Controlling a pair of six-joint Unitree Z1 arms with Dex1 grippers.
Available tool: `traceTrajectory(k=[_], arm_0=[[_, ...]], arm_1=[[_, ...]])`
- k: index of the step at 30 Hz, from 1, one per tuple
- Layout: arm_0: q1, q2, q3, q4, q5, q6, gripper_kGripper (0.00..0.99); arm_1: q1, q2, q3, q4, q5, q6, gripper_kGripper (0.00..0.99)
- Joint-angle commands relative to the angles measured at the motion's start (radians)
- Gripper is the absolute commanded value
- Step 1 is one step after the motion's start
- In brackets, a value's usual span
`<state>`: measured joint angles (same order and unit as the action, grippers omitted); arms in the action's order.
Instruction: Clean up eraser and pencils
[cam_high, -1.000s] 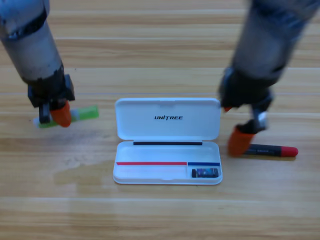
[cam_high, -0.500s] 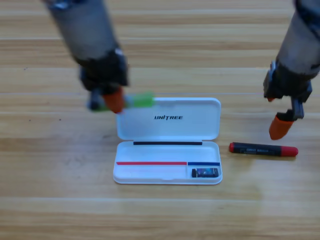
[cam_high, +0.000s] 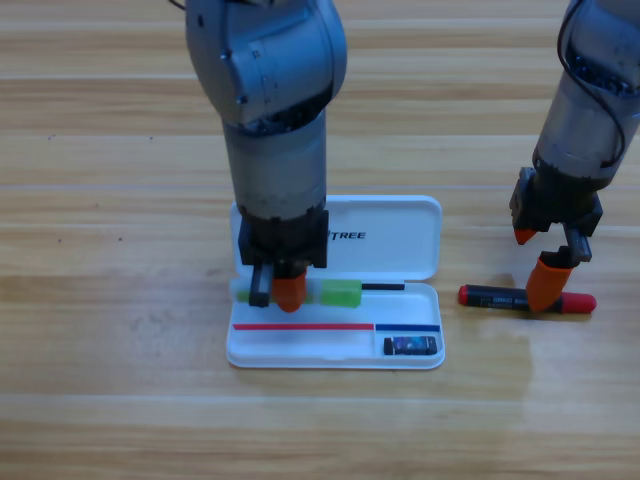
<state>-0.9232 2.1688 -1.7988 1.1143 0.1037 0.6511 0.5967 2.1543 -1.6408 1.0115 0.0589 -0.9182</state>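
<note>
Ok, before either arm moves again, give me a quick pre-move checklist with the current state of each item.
1. White case open, lid back: ok.
2. Eraser in the case's lower right compartment: ok.
3. Green-ended pencil held by the left gripper over the case's back edge: ok; whether it already rests in the tray: cannot tell.
4. Black pencil with red ends in the case: not ok, it lies on the table right of the case.
5. Right gripper at the black pencil's middle: ok.
6. Right gripper's grip on it: not yet, it is open.
</note>
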Motion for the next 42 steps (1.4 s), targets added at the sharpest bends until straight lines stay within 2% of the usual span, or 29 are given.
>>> traceTrajectory(k=[1,9,10,12,16,31,42], arm_0=[[-0.017,0.051,0.047,-0.027,-0.001,-0.018,0.000],[-0.025,0.037,0.096,-0.060,-0.010,-0.030,0.000],[-0.026,0.032,0.105,-0.067,-0.010,-0.030,0.000],[-0.029,0.025,0.122,-0.079,-0.013,-0.030,0.000],[-0.034,0.011,0.150,-0.105,-0.019,-0.030,0.000],[-0.040,-0.014,0.165,-0.133,-0.019,-0.050,0.000],[-0.042,-0.003,0.147,-0.139,-0.018,-0.051,0.000]], arm_1=[[-0.026,0.116,-0.010,-0.014,0.015,-0.027,0.897],[-0.020,0.147,-0.013,-0.016,0.013,-0.045,0.808],[-0.018,0.147,-0.011,-0.016,0.016,-0.050,0.752],[-0.014,0.147,-0.010,-0.016,0.025,-0.062,0.546],[-0.008,0.145,-0.005,-0.016,0.048,-0.071,0.002],[-0.003,0.128,-0.007,-0.016,0.015,-0.041,0.000],[0.014,-0.045,0.036,0.006,-0.024,-0.018,0.000]])
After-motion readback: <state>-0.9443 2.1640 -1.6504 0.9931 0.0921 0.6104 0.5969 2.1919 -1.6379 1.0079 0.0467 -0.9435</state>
